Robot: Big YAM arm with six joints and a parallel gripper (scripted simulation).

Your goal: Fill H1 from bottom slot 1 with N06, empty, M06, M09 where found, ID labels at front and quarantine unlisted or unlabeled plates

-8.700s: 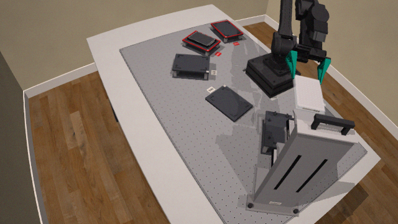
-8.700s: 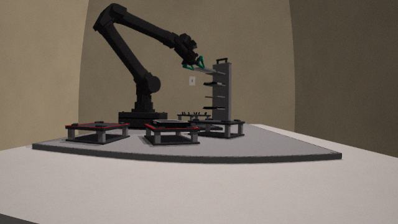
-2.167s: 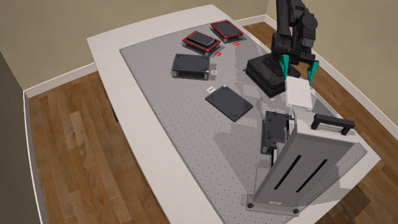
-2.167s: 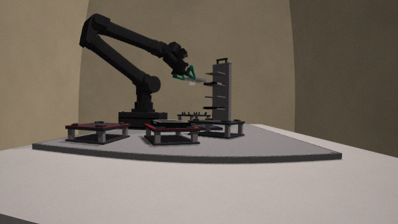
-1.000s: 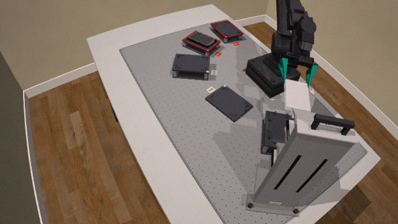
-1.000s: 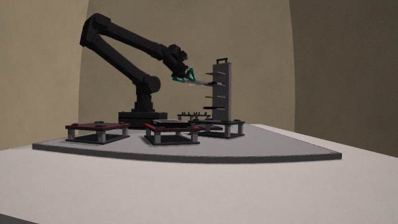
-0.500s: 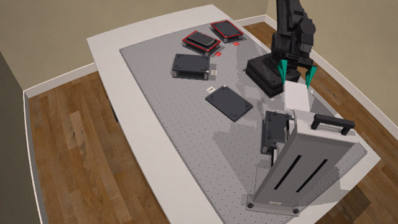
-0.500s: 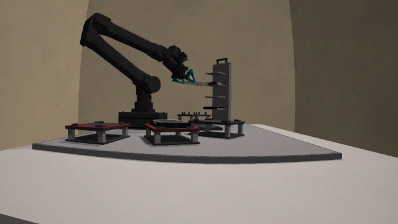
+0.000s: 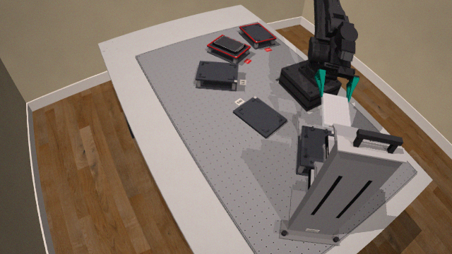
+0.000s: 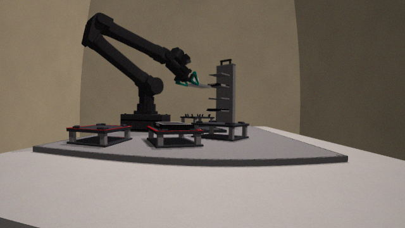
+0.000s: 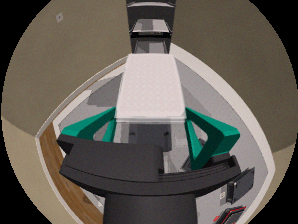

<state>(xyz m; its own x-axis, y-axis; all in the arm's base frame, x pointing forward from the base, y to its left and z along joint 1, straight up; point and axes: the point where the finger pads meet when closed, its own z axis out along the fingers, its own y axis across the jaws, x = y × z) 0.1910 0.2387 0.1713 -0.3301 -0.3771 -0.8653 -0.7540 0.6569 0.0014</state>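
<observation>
The claw is clamped on a white plate across its width, teal fingers on each long side. The plate's far end is just outside the plate hotel, at about the height of the second shelf from the top, held level, high above the bench. One red-edged nest carries a dark plate.

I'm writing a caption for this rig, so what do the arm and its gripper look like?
The arm is matte black throughout, built of long boxy links with chunky rounded joints, and stands on a black stepped rectangular base. The gripper has two teal-green, tapered, triangular fingers with open centres. No cables, markings or sleeves are visible.
</observation>
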